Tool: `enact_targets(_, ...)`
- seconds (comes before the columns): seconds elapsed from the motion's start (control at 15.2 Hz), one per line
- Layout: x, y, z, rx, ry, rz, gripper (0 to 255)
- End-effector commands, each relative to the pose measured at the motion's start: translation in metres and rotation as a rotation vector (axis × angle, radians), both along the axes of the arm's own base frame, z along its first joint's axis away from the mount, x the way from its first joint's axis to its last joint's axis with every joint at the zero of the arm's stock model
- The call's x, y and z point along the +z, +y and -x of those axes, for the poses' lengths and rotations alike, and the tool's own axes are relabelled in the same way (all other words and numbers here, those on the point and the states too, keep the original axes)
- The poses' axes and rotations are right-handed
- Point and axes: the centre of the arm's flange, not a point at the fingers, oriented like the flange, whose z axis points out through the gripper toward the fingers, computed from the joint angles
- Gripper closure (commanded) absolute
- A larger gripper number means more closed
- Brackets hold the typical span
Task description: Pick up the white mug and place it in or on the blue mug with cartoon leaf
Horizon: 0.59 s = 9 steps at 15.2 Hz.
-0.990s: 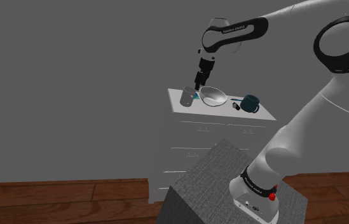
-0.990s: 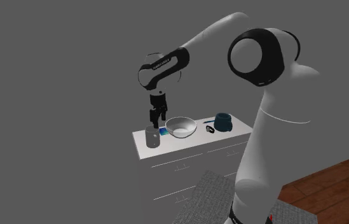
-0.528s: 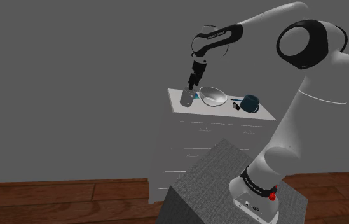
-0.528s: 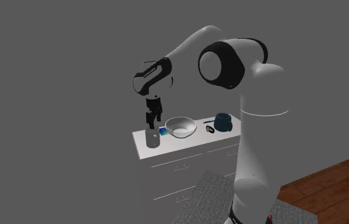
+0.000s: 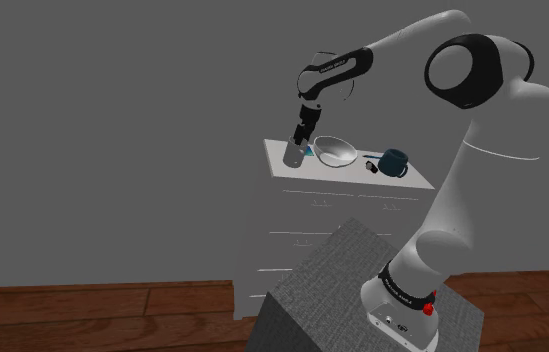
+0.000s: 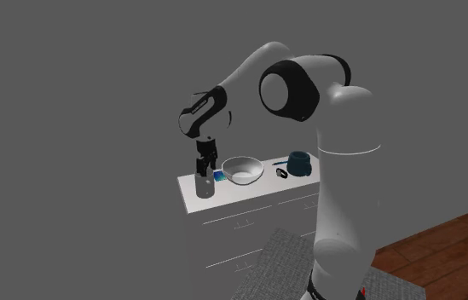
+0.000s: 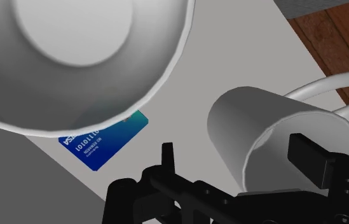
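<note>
We are judging the task to be at its very start. The white mug, a plain cylinder with a looped handle, is standing upright on the white drawer-chest counter and is not yet lifted. The dark teal-blue mug is waiting with nothing in or on it. The grasp, lift, carry and placing are all left to do.

Taking the wide white round bowl as our mark, the white mug is standing just beside it. The teal-blue mug is sitting well apart on the bowl's other side. A blue printed card is lying between the bowl and the white mug.

The all-black gripper is hanging right above the white mug, its jaws standing wide apart. In the wrist view one finger is showing outside the mug's wall on the bowl side and the other over its open mouth. Neither seems to be touching it, so we are judging it not held.
</note>
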Motion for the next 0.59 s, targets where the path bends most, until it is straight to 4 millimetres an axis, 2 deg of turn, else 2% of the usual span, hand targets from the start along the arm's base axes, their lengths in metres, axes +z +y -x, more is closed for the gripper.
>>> enact_targets(0.0, -0.0021, 0.0000, -0.0003, 0.000, 0.000, 0.000, 0)
enact_targets(0.33, -0.0020, 0.0000, -0.0003, 0.000, 0.000, 0.000, 0)
enact_targets(0.4, -0.0020, 0.0000, -0.0003, 0.000, 0.000, 0.000, 255)
enact_targets(0.53, -0.0020, 0.0000, -0.0003, 0.000, 0.000, 0.000, 255)
